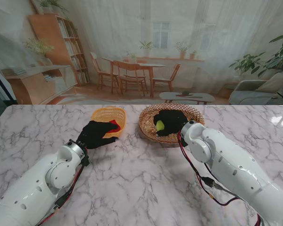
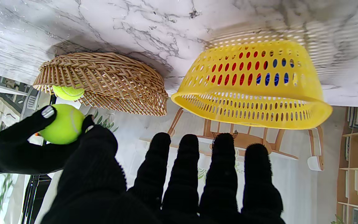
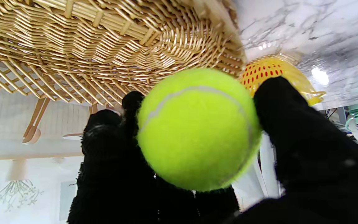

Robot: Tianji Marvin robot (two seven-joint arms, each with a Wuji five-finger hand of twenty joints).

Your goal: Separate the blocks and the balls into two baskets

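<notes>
Right hand (image 1: 172, 121) grips tennis ball (image 1: 160, 125) over wicker basket (image 1: 148, 127) | left hand (image 1: 95, 134) spread, empty, beside yellow basket (image 1: 103, 113) | we judge risk: early release bounces ball out onto surface.

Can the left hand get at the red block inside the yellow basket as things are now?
Probably yes: the left hand is open at the yellow basket rim, beside the red block, with nothing between.
</notes>
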